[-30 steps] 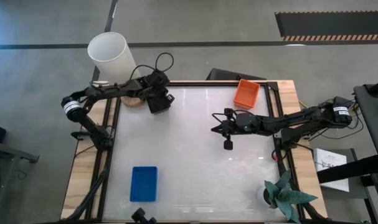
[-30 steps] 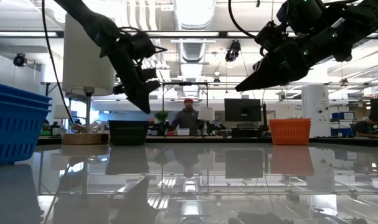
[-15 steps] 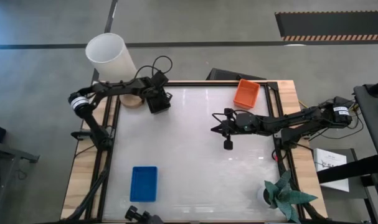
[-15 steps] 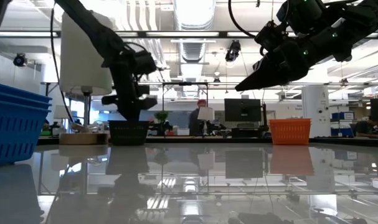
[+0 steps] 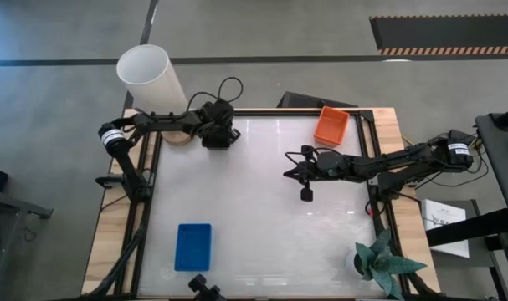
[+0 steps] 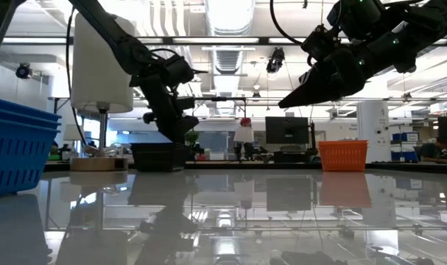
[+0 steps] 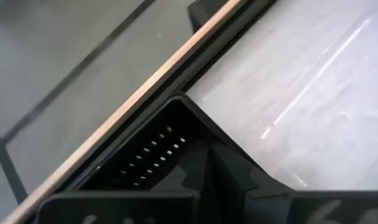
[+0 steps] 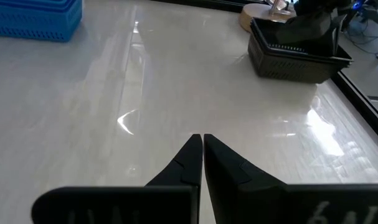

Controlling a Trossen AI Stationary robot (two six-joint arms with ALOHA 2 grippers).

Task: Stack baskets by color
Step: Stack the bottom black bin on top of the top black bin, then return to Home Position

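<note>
Black baskets (image 8: 294,62) stand stacked at the table's far left corner. My left gripper (image 5: 218,134) is shut and reaches down into the top one (image 6: 158,157). A blue stack (image 5: 193,246) rests flat on the table near the front left. An orange basket (image 5: 331,124) sits at the far right. My right gripper (image 5: 288,174) hangs shut and bare above the table's middle right, clear of the table. My left gripper comes slanting down from the table's left, its shut fingers (image 7: 226,177) inside the top black basket, close to a corner beside its perforated wall (image 7: 148,155). Whether the tips press on the floor or on the wall I cannot tell. The basket stays on its stack.
A tall white lampshade (image 5: 149,77) on a round wooden base (image 5: 177,135) stands just left of the black baskets. A green plant (image 5: 386,262) sits at the near right corner. A black frame (image 5: 366,142) rims the table, whose middle is bare.
My left gripper has sunk, staying shut, and gone a little toward the table's right and far edge, from above the black baskets down into the top one. The black basket has shifted slightly toward the table's right.
</note>
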